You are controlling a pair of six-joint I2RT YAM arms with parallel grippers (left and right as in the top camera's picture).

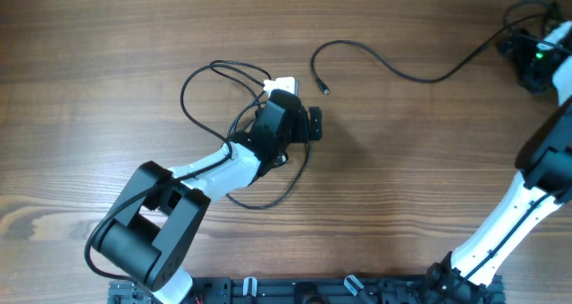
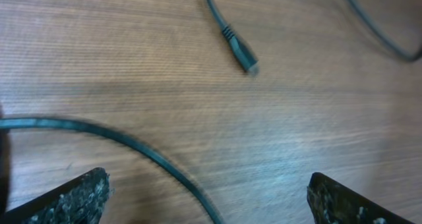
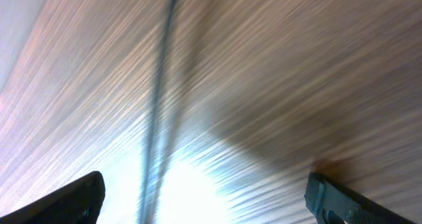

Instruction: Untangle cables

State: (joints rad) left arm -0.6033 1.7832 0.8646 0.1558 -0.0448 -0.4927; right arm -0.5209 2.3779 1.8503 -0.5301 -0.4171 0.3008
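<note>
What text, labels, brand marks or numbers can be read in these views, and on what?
None: no readable text in any view.
The cables and the plug show no print, and the table carries no marking.
The right wrist view is too blurred to read anything.

Matt wood-grain table (image 1: 402,161), thin black rubbery cables (image 2: 227,34), rough-textured black jaws.

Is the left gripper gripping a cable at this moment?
No; the left gripper stands wide open, the cable lying loose on the table.
</note>
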